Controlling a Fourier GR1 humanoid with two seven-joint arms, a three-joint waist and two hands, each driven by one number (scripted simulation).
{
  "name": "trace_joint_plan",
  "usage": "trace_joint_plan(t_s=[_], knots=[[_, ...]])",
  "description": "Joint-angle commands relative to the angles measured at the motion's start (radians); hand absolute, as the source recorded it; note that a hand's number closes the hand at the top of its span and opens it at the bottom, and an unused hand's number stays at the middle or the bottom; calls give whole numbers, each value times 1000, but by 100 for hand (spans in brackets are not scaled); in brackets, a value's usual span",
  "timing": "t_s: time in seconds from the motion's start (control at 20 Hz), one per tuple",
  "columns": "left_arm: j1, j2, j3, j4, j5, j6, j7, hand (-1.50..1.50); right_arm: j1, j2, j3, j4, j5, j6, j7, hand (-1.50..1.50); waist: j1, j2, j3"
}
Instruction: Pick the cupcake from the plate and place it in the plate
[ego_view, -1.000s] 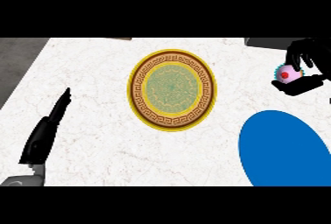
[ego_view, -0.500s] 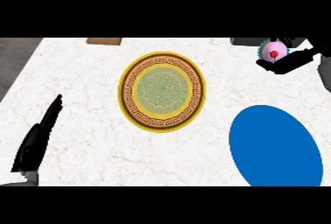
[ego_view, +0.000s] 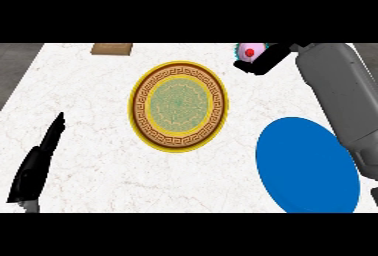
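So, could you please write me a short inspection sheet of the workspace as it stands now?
Surface: white marbled counter.
Job's things: cupcake held above the counter's far right; blue plate near right, bare; patterned gold-rimmed plate at centre, bare.
Clutter: brown block at the far edge.
Hands: right hand curled round the cupcake; left hand open, resting at the left edge.
Cables: nothing seen.
Surroundings: grey floor beyond the counter's left.
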Motion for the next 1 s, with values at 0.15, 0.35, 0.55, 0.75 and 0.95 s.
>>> trace_joint_plan(t_s=[0.15,0.35,0.55,0.75,0.95], knots=[[58,-30,-7,-34,-18,18,-34,0,-76,189,26,68,41,-39,147,150,-5,-2,0],[-24,3,27,17,2,-12,-1,0,-134,268,78,142,103,-37,189,150,-5,1,-1],[54,25,50,-31,25,-47,-30,0,-108,327,103,196,146,-69,178,150,1,1,0],[44,11,42,-14,9,-43,-37,0,-61,354,176,201,117,-82,187,150,-1,-1,0],[-12,-19,-17,-46,-31,-25,19,0,-54,356,154,284,-54,-66,276,150,44,10,0]])
